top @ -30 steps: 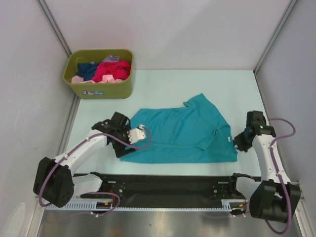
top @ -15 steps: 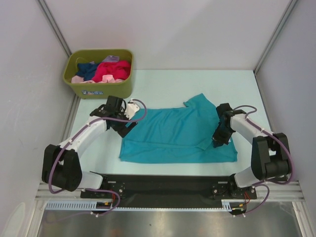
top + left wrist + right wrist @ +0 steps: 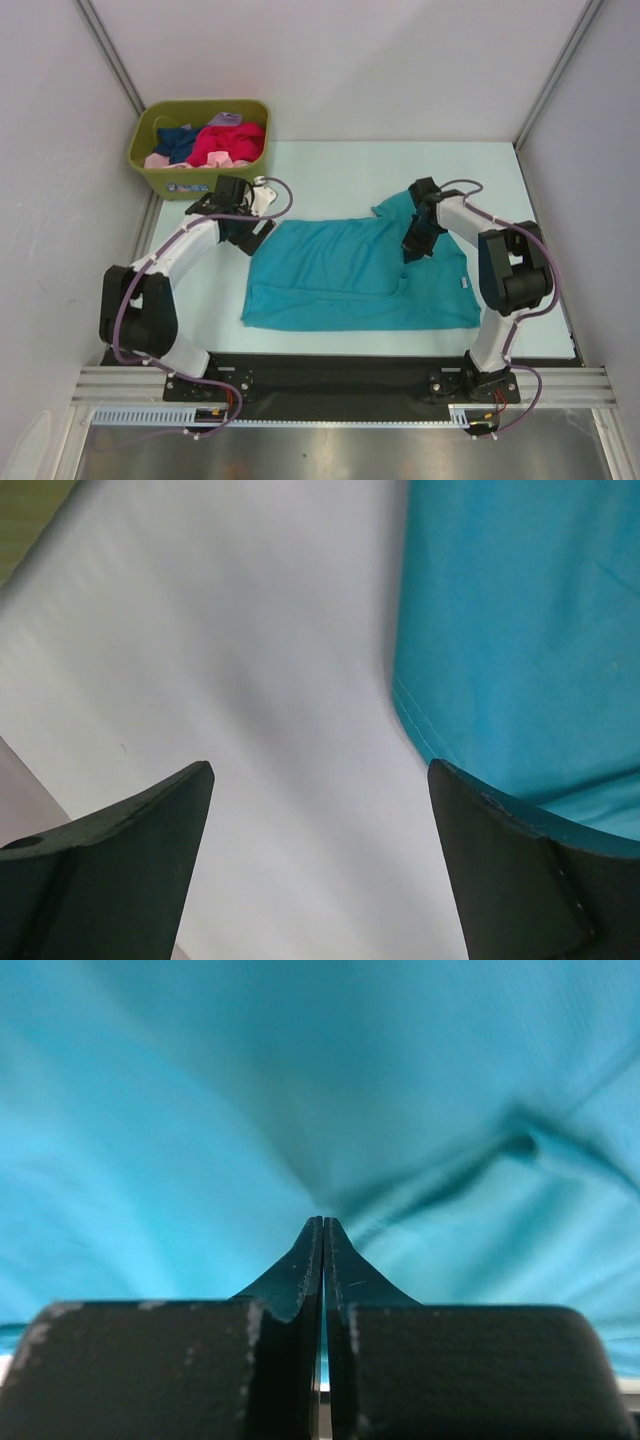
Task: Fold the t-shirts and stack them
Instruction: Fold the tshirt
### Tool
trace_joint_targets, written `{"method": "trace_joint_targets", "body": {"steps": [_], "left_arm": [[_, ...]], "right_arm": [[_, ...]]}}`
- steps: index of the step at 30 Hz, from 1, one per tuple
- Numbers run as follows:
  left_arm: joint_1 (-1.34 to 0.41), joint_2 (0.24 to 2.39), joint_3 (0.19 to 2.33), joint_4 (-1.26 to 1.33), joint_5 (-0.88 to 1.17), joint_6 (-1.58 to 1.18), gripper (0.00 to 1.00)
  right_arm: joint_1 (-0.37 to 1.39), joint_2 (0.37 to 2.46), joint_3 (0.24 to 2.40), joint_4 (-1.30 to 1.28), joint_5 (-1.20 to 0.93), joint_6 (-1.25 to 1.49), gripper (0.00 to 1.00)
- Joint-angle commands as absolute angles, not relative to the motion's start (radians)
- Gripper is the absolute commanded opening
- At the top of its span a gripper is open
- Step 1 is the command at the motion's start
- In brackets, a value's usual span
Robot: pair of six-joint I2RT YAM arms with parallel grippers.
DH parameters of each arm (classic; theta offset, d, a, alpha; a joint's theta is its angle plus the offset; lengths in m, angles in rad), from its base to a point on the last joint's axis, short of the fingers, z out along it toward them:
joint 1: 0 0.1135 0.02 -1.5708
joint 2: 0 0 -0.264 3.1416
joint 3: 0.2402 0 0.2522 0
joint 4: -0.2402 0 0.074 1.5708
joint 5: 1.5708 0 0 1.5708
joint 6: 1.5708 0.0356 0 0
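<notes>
A teal-blue t-shirt (image 3: 340, 275) lies spread on the table, partly folded. My left gripper (image 3: 258, 235) is open and empty at the shirt's far-left corner. In the left wrist view the left gripper (image 3: 320, 770) hangs over bare table with the shirt's edge (image 3: 520, 630) by the right finger. My right gripper (image 3: 412, 250) sits on the shirt's right part, near the collar. In the right wrist view the right gripper (image 3: 323, 1220) is shut, and creases in the teal cloth (image 3: 200, 1110) run to its tips.
An olive-green bin (image 3: 215, 182) stands at the far left. It holds magenta-red (image 3: 225, 140), navy (image 3: 178, 140), pale pink (image 3: 158, 160) and lavender (image 3: 225, 119) shirts. Grey walls close in both sides.
My left gripper moved from the shirt's near-left edge to its far-left corner. My right gripper moved from beside the right edge onto the shirt, toward the far middle.
</notes>
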State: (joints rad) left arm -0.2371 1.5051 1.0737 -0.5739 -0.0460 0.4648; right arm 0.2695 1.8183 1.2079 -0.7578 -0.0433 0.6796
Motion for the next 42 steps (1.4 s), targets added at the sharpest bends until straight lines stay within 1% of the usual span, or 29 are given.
{"method": "trace_joint_targets", "body": {"steps": [1, 2, 4, 5, 6, 7, 9, 10, 12, 13, 15, 17, 21, 24, 27, 29, 31, 32, 33, 35, 36, 37, 38, 39, 40, 42], "left_arm": [[-0.221, 1.560, 1.163, -0.523, -0.025, 0.416, 0.94], [-0.218, 1.577, 1.172, -0.514, -0.018, 0.405, 0.93], [-0.218, 1.637, 1.215, -0.508, 0.026, 0.371, 0.85], [-0.218, 1.663, 1.233, -0.511, 0.043, 0.361, 0.80], [-0.218, 1.708, 1.252, -0.515, 0.058, 0.350, 0.70], [-0.218, 1.732, 1.290, -0.514, 0.077, 0.324, 0.64], [-0.218, 1.788, 1.327, -0.505, 0.119, 0.304, 0.58], [-0.218, 1.805, 1.362, -0.500, 0.138, 0.290, 0.57], [-0.218, 1.847, 1.397, -0.492, 0.193, 0.282, 0.61], [-0.219, 1.859, 1.425, -0.488, 0.210, 0.278, 0.62], [-0.219, 1.900, 1.451, -0.488, 0.245, 0.270, 0.65], [-0.219, 1.931, 1.492, -0.514, 0.267, 0.256, 0.68], [-0.221, 2.023, 1.555, -0.538, 0.305, 0.253, 0.68], [-0.221, 2.057, 1.584, -0.535, 0.331, 0.259, 0.67], [-0.224, 2.091, 1.618, -0.546, 0.359, 0.261, 0.66], [-0.230, 2.111, 1.623, -0.549, 0.364, 0.256, 0.63], [-0.238, 2.118, 1.626, -0.557, 0.389, 0.258, 0.62], [-0.242, 2.120, 1.621, -0.557, 0.391, 0.258, 0.61], [-0.245, 2.117, 1.609, -0.554, 0.390, 0.259, 0.60], [-0.250, 2.115, 1.605, -0.542, 0.396, 0.259, 0.48], [-0.250, 2.112, 1.605, -0.540, 0.403, 0.256, 0.40], [-0.250, 2.108, 1.605, -0.540, 0.406, 0.256, 0.33], [-0.250, 2.083, 1.600, -0.529, 0.420, 0.258, 0.13], [-0.250, 2.063, 1.576, -0.516, 0.422, 0.262, 0.05], [-0.250, 2.039, 1.556, -0.497, 0.419, 0.268, 0.00], [-0.250, 1.956, 1.488, -0.445, 0.416, 0.305, 0.00]], "right_arm": [[0.287, 1.873, 1.362, -0.736, -0.046, 0.673, 0.00], [0.287, 1.887, 1.388, -0.742, -0.052, 0.670, 0.00], [0.269, 1.933, 1.477, -0.747, -0.061, 0.643, 0.01], [0.255, 1.945, 1.514, -0.747, -0.061, 0.632, 0.02], [0.238, 1.956, 1.543, -0.732, -0.072, 0.617, 0.05], [0.198, 1.980, 1.598, -0.703, -0.095, 0.567, 0.13], [0.154, 2.035, 1.690, -0.712, -0.097, 0.539, 0.20], [0.128, 2.096, 1.798, -0.728, -0.077, 0.500, 0.29], [0.107, 2.149, 1.889, -0.756, -0.017, 0.466, 0.41], [0.095, 2.199, 1.958, -0.758, -0.014, 0.434, 0.49], [0.084, 2.258, 2.035, -0.776, -0.020, 0.419, 0.52], [0.075, 2.337, 2.129, -0.790, -0.043, 0.384, 0.52], [0.078, 2.457, 2.268, -0.825, -0.118, 0.345, 0.53], [0.086, 2.502, 2.310, -0.842, -0.163, 0.351, 0.53], [0.087, 2.502, 2.275, -0.795, -0.209, 0.367, 0.54], [0.087, 2.506, 2.266, -0.784, -0.213, 0.368, 0.53], [0.089, 2.514, 2.257, -0.790, -0.225, 0.367, 0.45], [0.089, 2.516, 2.252, -0.790, -0.239, 0.368, 0.38], [0.086, 2.513, 2.244, -0.788, -0.248, 0.367, 0.23], [0.084, 2.504, 2.244, -0.790, -0.267, 0.367, 0.10], [0.083, 2.479, 2.243, -0.790, -0.270, 0.370, 0.00], [0.081, 2.462, 2.227, -0.781, -0.267, 0.373, 0.00], [0.081, 2.439, 2.217, -0.772, -0.267, 0.374, 0.00], [0.080, 2.413, 2.203, -0.761, -0.267, 0.376, 0.00], [0.078, 2.352, 2.180, -0.746, -0.261, 0.376, 0.00], [0.078, 2.281, 2.084, -0.707, -0.252, 0.368, 0.00]]}}
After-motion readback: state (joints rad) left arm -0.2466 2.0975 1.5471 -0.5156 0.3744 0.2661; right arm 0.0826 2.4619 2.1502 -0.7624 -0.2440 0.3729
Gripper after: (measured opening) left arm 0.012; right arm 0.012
